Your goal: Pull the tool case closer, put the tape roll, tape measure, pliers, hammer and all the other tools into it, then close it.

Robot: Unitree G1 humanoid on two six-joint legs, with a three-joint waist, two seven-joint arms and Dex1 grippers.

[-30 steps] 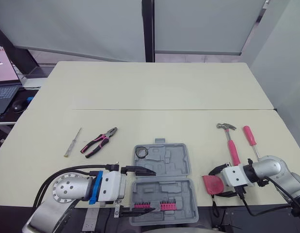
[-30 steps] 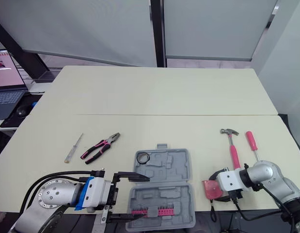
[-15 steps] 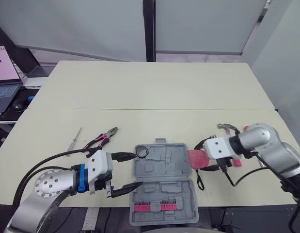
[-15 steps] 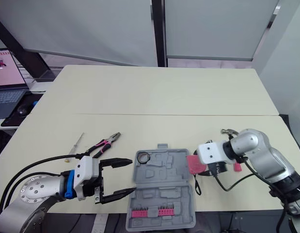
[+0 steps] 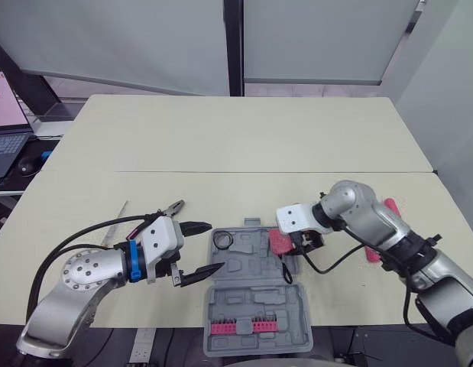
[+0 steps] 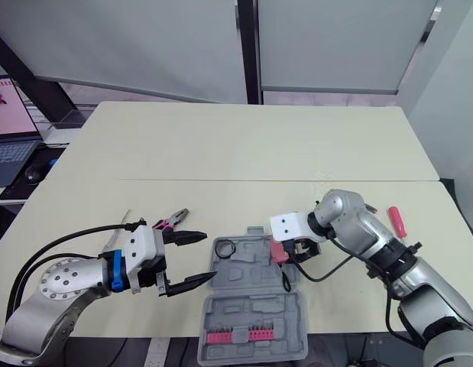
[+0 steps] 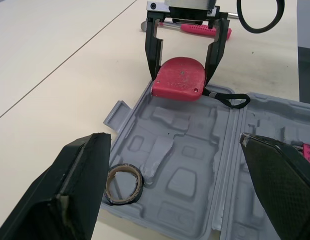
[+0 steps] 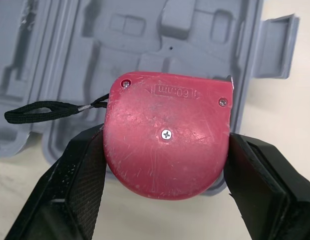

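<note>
Your tool case (image 5: 255,306) lies open at the near table edge. Just left of it, your left gripper (image 5: 216,246) hangs with fingers spread wide — empty. Your right gripper (image 7: 182,77) clamps the red tape measure (image 8: 166,140) over the case's far right rim — the tape roll (image 5: 223,240) sits in its far left corner.

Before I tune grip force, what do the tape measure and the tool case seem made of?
The tape measure: likely hard red plastic, dull and scuffed, with moulded lettering and screws. The tool case: apparently grey moulded plastic, matte, with formed recesses.
</note>
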